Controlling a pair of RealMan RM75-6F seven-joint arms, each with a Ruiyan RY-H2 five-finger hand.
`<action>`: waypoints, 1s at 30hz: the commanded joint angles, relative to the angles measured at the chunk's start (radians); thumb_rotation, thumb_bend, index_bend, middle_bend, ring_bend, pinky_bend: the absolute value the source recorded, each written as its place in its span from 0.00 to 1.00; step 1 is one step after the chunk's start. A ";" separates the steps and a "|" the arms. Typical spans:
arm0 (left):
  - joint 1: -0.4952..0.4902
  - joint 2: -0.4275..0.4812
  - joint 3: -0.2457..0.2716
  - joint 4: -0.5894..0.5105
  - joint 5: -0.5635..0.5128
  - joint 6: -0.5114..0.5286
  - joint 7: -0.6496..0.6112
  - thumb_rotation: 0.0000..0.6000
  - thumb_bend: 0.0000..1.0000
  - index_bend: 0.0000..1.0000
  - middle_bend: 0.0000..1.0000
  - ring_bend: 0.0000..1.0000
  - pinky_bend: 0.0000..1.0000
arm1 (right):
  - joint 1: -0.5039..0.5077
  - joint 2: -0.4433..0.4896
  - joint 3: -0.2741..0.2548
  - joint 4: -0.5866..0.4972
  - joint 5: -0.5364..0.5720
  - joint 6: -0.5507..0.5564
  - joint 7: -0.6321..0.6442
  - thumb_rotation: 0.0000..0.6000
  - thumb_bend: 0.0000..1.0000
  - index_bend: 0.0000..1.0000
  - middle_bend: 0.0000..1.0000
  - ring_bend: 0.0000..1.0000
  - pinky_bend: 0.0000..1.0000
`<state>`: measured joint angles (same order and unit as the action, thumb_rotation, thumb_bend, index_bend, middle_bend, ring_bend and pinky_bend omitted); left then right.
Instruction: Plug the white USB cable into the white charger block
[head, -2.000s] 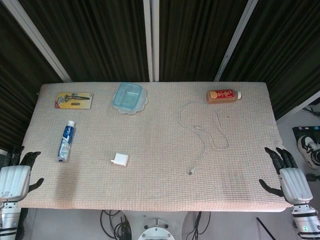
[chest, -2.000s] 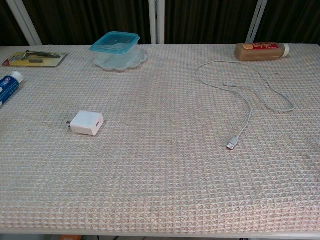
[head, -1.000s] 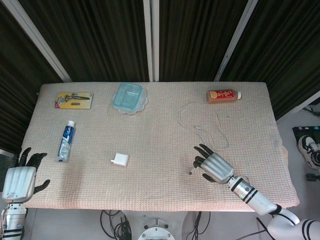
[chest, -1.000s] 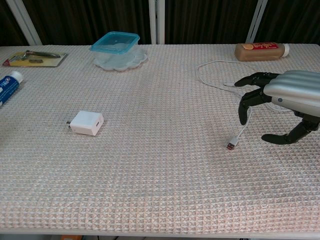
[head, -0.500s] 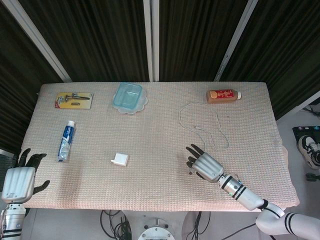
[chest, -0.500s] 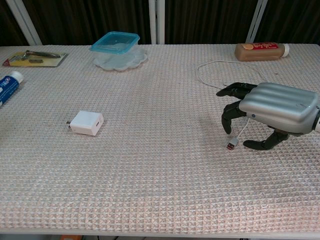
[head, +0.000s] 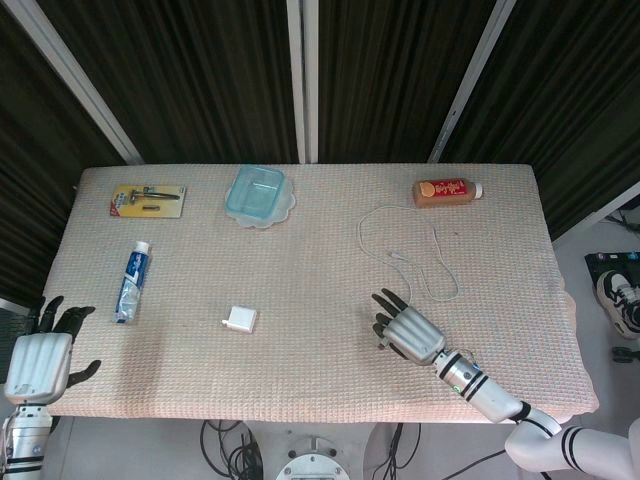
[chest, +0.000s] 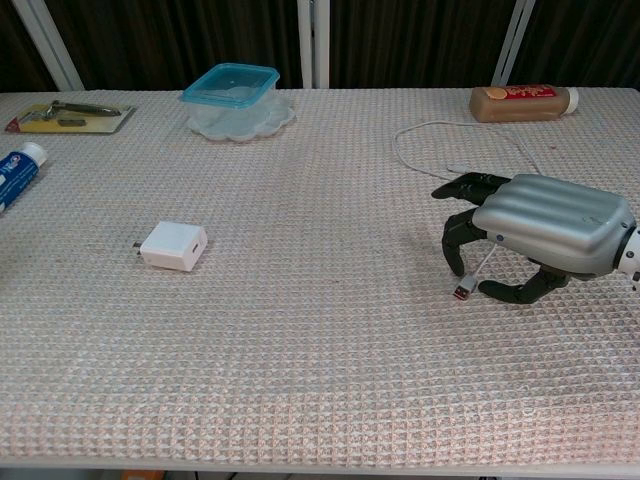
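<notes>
The right hand (chest: 545, 237) hovers, fingers (chest: 457, 245) apart, over the cable (chest: 474, 271) plug; the charger (chest: 174, 246) lies well apart. Closing carelessly could nudge the plug away.

Right hand (chest: 545, 237) has swung in from bench edge to USB cable (chest: 470, 278) plug end, fingers now curled over it; left hand (head: 38, 362) nudged right slightly.

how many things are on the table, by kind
charger block: 1
usb cable: 1
toothpaste tube: 1
blue-lidded plastic container: 1
brown bottle: 1
carded tool pack: 1
total: 6
</notes>
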<state>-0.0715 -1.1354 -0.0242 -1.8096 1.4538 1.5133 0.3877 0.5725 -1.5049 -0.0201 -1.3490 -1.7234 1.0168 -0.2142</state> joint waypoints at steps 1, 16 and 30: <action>0.001 0.000 0.000 0.002 0.000 -0.001 -0.004 1.00 0.11 0.24 0.26 0.06 0.00 | 0.000 -0.003 -0.003 0.002 0.004 0.003 -0.003 1.00 0.31 0.49 0.36 0.03 0.00; 0.006 0.005 0.001 0.007 0.005 0.002 -0.019 1.00 0.11 0.24 0.25 0.06 0.00 | -0.007 -0.015 -0.005 0.003 0.022 0.054 -0.009 1.00 0.33 0.57 0.39 0.07 0.00; -0.073 0.024 -0.015 -0.064 0.015 -0.100 0.101 1.00 0.11 0.24 0.25 0.06 0.00 | -0.012 0.030 0.009 -0.055 0.041 0.101 0.057 1.00 0.36 0.60 0.52 0.22 0.00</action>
<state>-0.1313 -1.1139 -0.0342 -1.8627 1.4699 1.4278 0.4743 0.5605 -1.4767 -0.0110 -1.4016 -1.6838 1.1188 -0.1586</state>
